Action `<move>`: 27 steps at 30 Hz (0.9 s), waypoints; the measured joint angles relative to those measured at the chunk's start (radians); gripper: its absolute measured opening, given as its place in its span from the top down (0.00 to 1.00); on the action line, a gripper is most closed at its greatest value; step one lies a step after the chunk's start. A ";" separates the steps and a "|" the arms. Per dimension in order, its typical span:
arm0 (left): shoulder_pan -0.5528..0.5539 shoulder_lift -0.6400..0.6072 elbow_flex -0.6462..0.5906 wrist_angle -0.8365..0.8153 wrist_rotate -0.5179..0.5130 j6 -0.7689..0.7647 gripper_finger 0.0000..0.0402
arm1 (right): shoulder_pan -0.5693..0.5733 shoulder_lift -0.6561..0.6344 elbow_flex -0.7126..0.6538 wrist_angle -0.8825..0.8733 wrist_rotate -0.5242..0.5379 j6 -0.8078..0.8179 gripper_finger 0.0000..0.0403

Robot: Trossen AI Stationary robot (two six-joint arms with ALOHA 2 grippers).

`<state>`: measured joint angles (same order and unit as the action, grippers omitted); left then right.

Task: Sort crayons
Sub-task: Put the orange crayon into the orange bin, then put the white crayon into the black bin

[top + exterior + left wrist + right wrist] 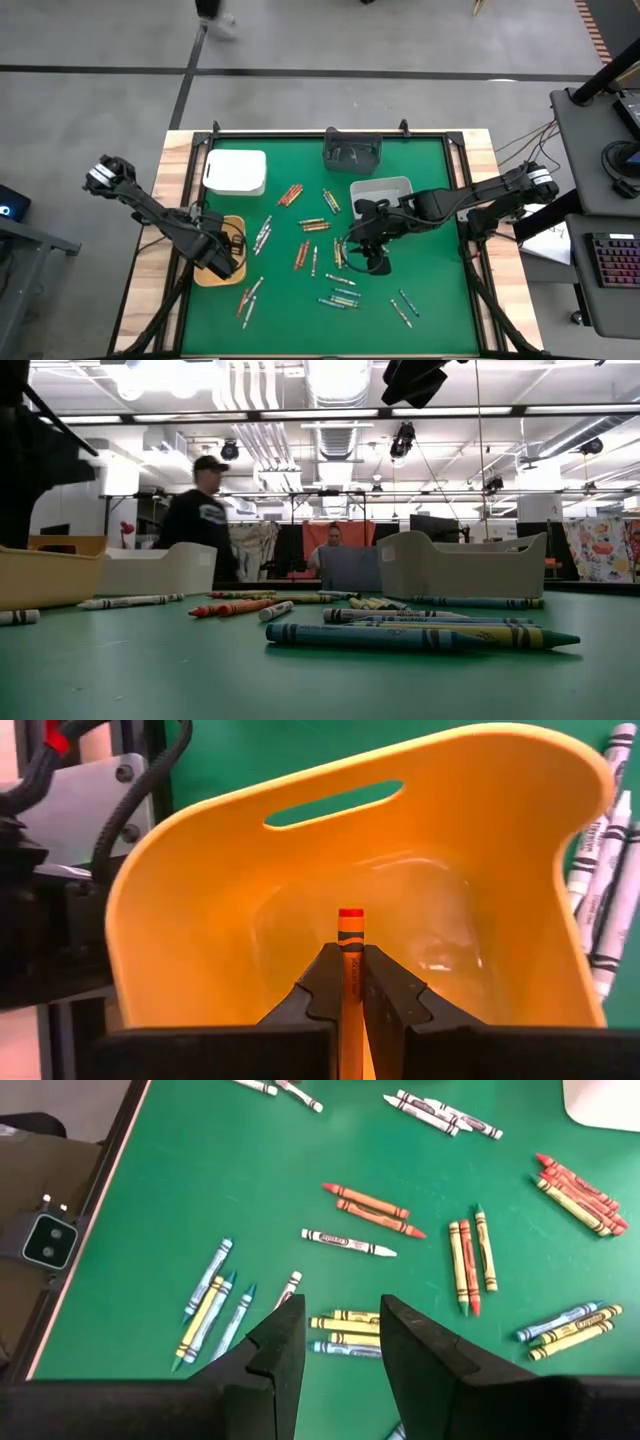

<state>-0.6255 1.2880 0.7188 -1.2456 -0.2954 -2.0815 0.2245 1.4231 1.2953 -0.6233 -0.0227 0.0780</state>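
Now, trays: four on the green felt table top [420,170] — a white open box [236,171], a dark grey bin [352,151], a pale open bin [382,189], a yellow plastic tray [500,850] at the left edge.
Loose crayons [312,226]: over two dozen thin wax sticks, scattered mid-table.
Left gripper [351,982]: clamped on one orange crayon [350,960], over the yellow tray.
Right gripper [340,1330]: fingers apart, holding nothing, above yellow crayons [345,1320].
Open room: bare felt along the near edge.

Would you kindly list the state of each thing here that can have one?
left end effector: shut on an orange crayon, over the yellow bin
right end effector: open, holding nothing, above loose crayons
yellow bin: upright, no crayon visible inside
white bin: upright, contents hidden
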 joint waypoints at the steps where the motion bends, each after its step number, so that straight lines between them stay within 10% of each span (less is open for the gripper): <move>1: 0.000 0.009 0.002 -0.003 0.000 -0.002 1.00 | 0.000 0.000 0.000 0.004 0.000 0.000 0.71; 27: 0.000 0.218 0.053 0.006 0.157 -0.023 0.87 | 0.000 0.000 0.000 0.015 -0.001 0.000 0.71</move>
<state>-0.6258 1.5057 0.7714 -1.2394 -0.1381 -2.1046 0.2245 1.4231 1.2949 -0.6083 -0.0235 0.0780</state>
